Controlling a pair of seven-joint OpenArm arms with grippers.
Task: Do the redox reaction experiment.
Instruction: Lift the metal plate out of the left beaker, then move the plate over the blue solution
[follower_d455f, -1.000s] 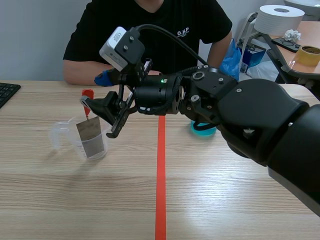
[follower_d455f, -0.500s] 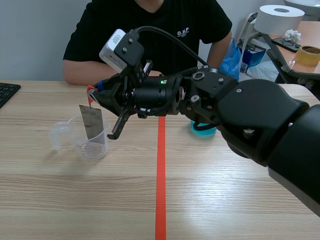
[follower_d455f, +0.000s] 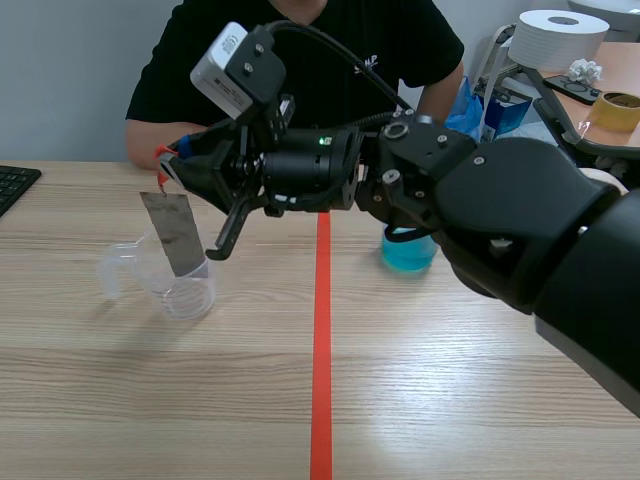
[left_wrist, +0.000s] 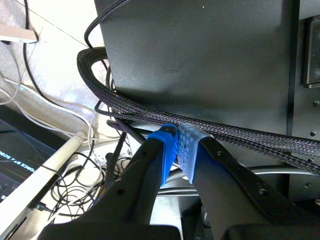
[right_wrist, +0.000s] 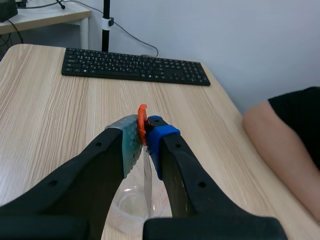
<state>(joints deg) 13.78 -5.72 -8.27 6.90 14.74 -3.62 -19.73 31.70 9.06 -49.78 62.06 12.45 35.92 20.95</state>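
Grey rectangular metal strip (follower_d455f: 178, 235), tilted, held over clear plastic beaker (follower_d455f: 185, 290).
Its orange-red top tab (right_wrist: 142, 122) is pinched by the right gripper (right_wrist: 141, 131); left gripper (left_wrist: 177, 150) closed on nothing.

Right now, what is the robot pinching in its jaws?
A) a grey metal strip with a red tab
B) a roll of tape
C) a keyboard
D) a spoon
A: the right jaws are shut on the red tab of a grey metal strip, which hangs down to the clear cup.
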